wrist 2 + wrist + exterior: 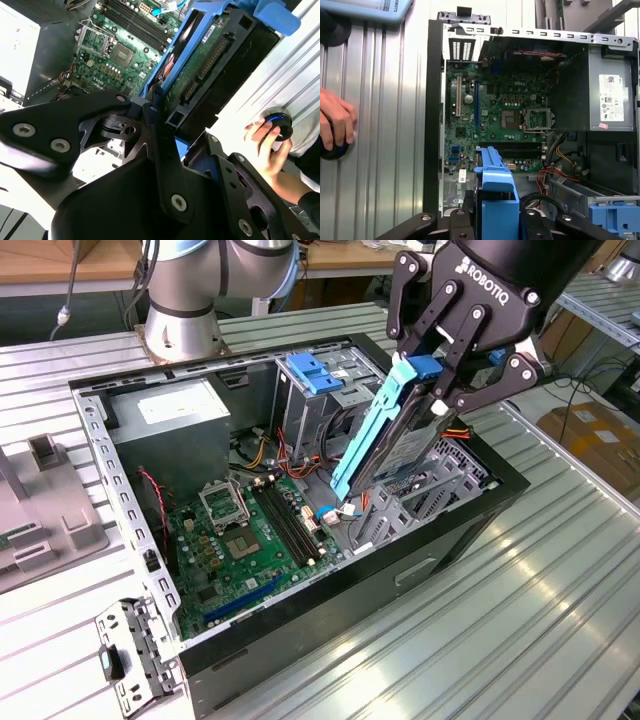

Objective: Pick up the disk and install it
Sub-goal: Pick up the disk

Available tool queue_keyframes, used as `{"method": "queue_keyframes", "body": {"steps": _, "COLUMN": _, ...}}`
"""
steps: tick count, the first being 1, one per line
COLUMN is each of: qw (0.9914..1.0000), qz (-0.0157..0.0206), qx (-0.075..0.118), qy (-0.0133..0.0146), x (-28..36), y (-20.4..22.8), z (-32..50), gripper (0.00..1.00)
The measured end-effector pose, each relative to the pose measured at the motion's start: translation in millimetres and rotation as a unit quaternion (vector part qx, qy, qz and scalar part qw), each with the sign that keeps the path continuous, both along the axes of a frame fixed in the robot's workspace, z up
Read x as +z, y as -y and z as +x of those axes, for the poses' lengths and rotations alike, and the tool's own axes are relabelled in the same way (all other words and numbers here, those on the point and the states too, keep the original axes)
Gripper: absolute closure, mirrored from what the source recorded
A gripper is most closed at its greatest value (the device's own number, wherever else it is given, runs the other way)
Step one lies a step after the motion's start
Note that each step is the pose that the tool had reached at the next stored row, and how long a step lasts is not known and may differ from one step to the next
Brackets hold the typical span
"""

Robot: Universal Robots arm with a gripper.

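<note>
Above the open black metal computer case (400, 575), pinched tight at its upper end between the fingers of the black gripper (437, 390): the flat rectangular silver-metal disk (400, 445) edged with blue plastic rails. Hanging below the gripper, long axis steeply tilted, lower end dipping toward the grey metal drive cage (412, 508) beside the green motherboard (235, 540). Not yet seated.

Gripper (436, 390) angled downward, seemingly clamping disk (405, 450).
</note>
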State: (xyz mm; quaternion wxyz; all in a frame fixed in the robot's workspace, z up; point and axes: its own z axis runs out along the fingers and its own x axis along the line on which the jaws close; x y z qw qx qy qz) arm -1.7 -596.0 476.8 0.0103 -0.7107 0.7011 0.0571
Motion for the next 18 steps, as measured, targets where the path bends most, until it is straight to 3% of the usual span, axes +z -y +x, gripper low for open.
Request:
{"method": "queue_keyframes", "body": {"steps": 9, "qw": 1.00000, "qz": 0.0000, "qx": 0.000, "qy": -0.0011, "x": -0.3, "y": 6.3, "z": 20.1, "gripper": 0.63}}
{"method": "queue_keyframes", "body": {"steps": 18, "qw": 1.00000, "qz": 0.0000, "qx": 0.000, "qy": -0.0023, "x": -0.8, "y": 9.3, "z": 41.5, "gripper": 0.63}}
